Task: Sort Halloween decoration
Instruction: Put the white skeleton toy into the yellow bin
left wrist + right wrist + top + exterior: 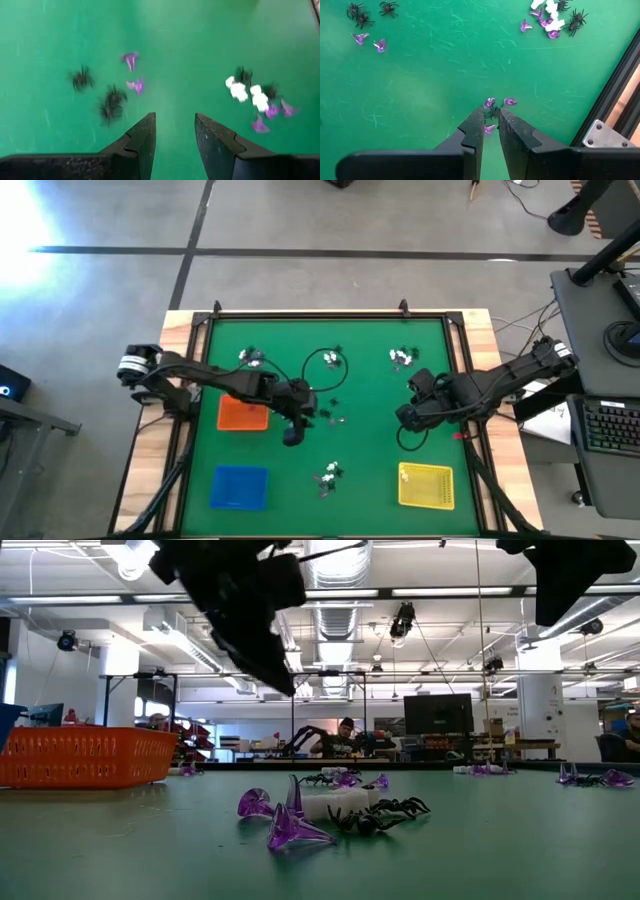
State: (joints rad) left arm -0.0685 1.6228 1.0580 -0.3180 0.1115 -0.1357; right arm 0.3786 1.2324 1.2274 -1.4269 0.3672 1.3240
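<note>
Tiny white, black spider-shaped and purple trinkets lie in small heaps on the green mat [360, 470]: three along the far side [250, 358] [333, 360] [402, 358], one in the middle [335, 418] and one toward the near side [328, 473] [340, 810]. My left gripper [293, 432] [175, 130] hangs open and empty above the mat, between the spiders [111, 102] and a mixed heap [255, 97]. My right gripper [405, 420] [491, 116] is raised at the middle right. Its fingers are almost together, with nothing between the tips. My right gripper is empty, coming from above and pointing down. The low view shows this gripper well above the mat.
An orange tray [242, 413] stands at the left, beside my left arm. A blue tray [238, 485] is at the near left and a yellow tray [426, 485] at the near right. Purple trinkets [509, 101] lie on the mat under my right gripper. A black rail [615, 95] borders the mat.
</note>
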